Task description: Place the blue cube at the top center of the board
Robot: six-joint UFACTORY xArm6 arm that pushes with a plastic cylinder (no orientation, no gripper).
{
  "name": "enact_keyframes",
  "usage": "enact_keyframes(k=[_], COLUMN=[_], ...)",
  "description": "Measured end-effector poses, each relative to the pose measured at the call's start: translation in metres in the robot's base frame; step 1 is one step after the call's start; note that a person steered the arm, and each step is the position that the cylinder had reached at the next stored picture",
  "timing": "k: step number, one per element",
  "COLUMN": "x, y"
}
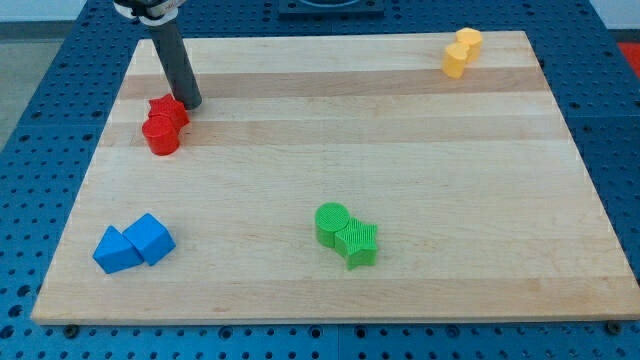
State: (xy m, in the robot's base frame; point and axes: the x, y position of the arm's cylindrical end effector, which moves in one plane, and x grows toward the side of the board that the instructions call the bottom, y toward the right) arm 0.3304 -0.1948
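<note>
The blue cube (151, 238) lies near the board's bottom left, touching a blue triangular block (115, 251) on its left. My tip (191, 103) is at the view's upper left, far above the blue cube, just right of a red star block (167, 111). A red cylinder (160, 136) sits right below the red star, touching it.
A green cylinder (332, 222) and a green star block (359, 243) sit together at the bottom centre. Two yellow blocks (461, 51) sit at the top right corner. The wooden board (400, 140) lies on a blue perforated table (40, 130).
</note>
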Motion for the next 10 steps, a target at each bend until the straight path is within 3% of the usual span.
enact_keyframes(k=[2, 4, 7, 10], x=[0.0, 0.012, 0.137, 0.22], y=[0.006, 0.06, 0.06, 0.059])
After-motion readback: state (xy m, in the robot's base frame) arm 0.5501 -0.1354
